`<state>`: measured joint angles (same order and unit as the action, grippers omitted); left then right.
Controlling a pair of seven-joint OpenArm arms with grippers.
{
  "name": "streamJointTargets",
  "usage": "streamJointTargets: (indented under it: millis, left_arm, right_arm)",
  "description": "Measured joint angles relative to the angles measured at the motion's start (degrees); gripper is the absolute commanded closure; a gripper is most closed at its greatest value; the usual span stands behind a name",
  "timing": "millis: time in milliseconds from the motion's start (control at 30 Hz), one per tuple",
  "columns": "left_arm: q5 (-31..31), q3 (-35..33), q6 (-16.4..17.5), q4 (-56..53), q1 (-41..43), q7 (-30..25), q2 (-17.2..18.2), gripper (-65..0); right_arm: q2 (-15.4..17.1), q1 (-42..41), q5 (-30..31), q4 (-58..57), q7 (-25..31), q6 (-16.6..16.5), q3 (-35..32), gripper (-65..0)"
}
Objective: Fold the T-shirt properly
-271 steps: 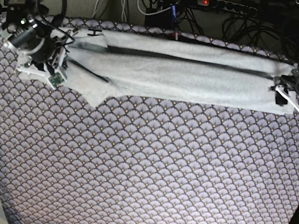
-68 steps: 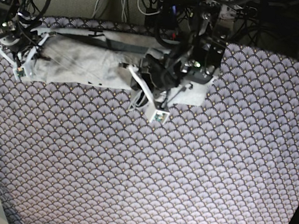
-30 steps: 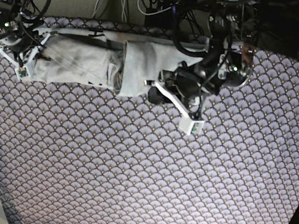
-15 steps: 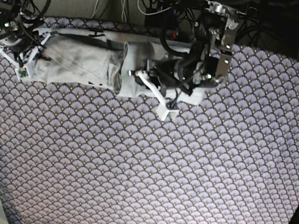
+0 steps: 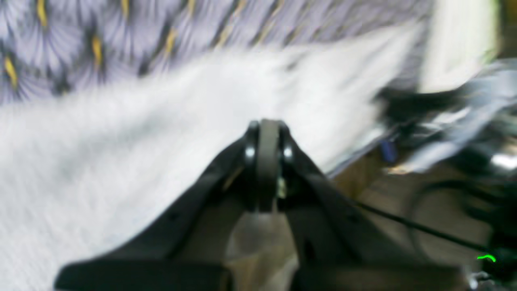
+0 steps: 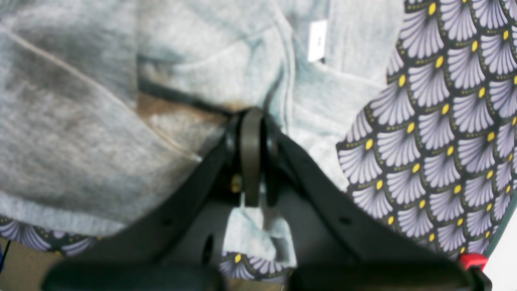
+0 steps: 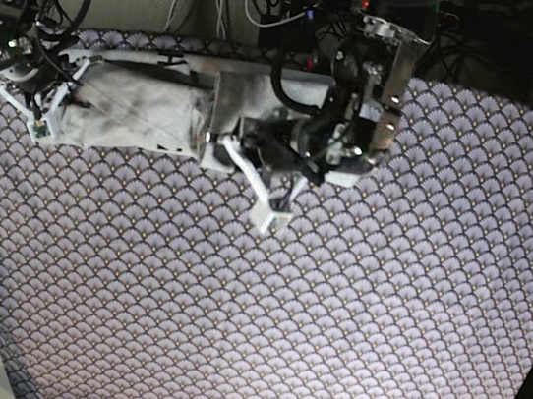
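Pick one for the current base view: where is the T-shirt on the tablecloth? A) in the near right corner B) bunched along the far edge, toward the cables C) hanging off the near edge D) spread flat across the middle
B: the T-shirt lies folded in a band along the far edge of the tablecloth, just below the cables, with the near and middle parts of the cloth showing only pattern.

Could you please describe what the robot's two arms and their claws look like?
Both arms are black, jointed and draped with black cables. Each ends in white angular brackets, seen in the base view. The left claw and right claw each show matte black angled fingers meeting at a rounded tip with small metal screws.
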<state>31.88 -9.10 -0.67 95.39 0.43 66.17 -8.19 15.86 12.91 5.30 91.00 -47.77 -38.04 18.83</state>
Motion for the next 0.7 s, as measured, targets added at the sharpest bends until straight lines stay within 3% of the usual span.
streamJointTargets:
  millis: [100,267,367,467,600,700]
  left_arm:
    - [2.47,-0.44,0.50,5.57,0.22,-0.39,2.08,-0.2]
    - [0.98,-0.02,0.04,5.53,4.66,0.85,13.42,-0.2]
    - [2.25,1.57,0.28,5.75,6.12,0.02,17.70,-0.2]
    - [1.86,5.57,0.26,5.90,7.54,-0.59,18.38,-0.3]
    - [1.77,6.10,0.46,4.85,7.91,-0.04,18.27,-0.3]
    - [1.90,6.01,0.46,0.46,7.23,-0.66,17.90,-0.3]
  right_arm:
    - [-0.02,-0.02,0.09,0.02,-0.17,0.00,0.02,0.0]
    - [-0.02,-0.13,0.37,0.52,-0.55,-0.07,0.13,0.0]
    - [-0.68,0.50,1.36,2.73,-2.29,-0.76,1.81,0.0]
    - [-1.14,1.07,1.97,6.08,-5.16,-1.62,3.76,0.0]
    - [-0.76,-0.20,1.66,11.34,-8.85,-1.55,5.42,0.0]
    - [-0.79,-1.11,2.47,14.12,-10.62,-1.60,5.22,-4.3]
